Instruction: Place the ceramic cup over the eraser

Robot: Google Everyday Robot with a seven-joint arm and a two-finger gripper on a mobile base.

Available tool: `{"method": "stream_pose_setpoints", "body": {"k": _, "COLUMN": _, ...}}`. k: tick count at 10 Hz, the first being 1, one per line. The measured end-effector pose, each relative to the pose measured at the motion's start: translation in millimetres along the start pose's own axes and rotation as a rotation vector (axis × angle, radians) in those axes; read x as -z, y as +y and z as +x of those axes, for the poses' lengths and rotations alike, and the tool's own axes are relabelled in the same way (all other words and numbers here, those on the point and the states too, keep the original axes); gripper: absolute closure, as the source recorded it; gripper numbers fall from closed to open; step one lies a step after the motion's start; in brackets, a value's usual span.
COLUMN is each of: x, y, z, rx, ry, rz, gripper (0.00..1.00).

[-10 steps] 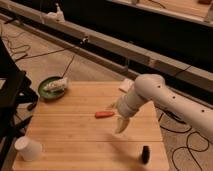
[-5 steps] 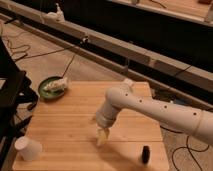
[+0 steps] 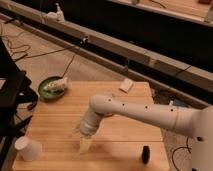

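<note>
gripper (image 3: 85, 144) low over table (image 3: 127, 142), part open | cup (image 3: 27, 148) upside down at table's near-left corner, apart from gripper | likely stiff, smooth, breakable | pinch sides gently | eraser not made out

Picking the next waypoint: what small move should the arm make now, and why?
Probably shift the end effector left toward the white cup. The end effector hangs low over the front of the table, apart from the cup. The cup stands upside down at the front-left corner, not yet grasped, and it has to be picked up before it can go anywhere.
</note>
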Motion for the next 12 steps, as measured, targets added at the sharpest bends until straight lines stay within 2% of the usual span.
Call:
{"method": "stream_pose_setpoints", "body": {"k": 1, "x": -14.3, "y": 4.9, "z": -13.3, "rx": 0.010, "ry": -0.024, "rz": -0.024, "gripper": 0.26}}
{"method": "stream_pose_setpoints", "body": {"k": 4, "x": -52.2, "y": 17.3, "z": -44.5, "rx": 0.062, "ry": -0.060, "rz": -0.084, "gripper": 0.26}}
{"method": "stream_pose_setpoints", "body": {"k": 10, "x": -53.5, "y": 17.5, "z": -46.1, "rx": 0.069, "ry": -0.062, "rz": -0.086, "gripper": 0.26}}
{"method": "stream_pose_setpoints", "body": {"k": 12, "x": -50.8, "y": 9.8, "z": -50.9, "rx": 0.080, "ry": -0.062, "rz": -0.081, "gripper": 0.26}}
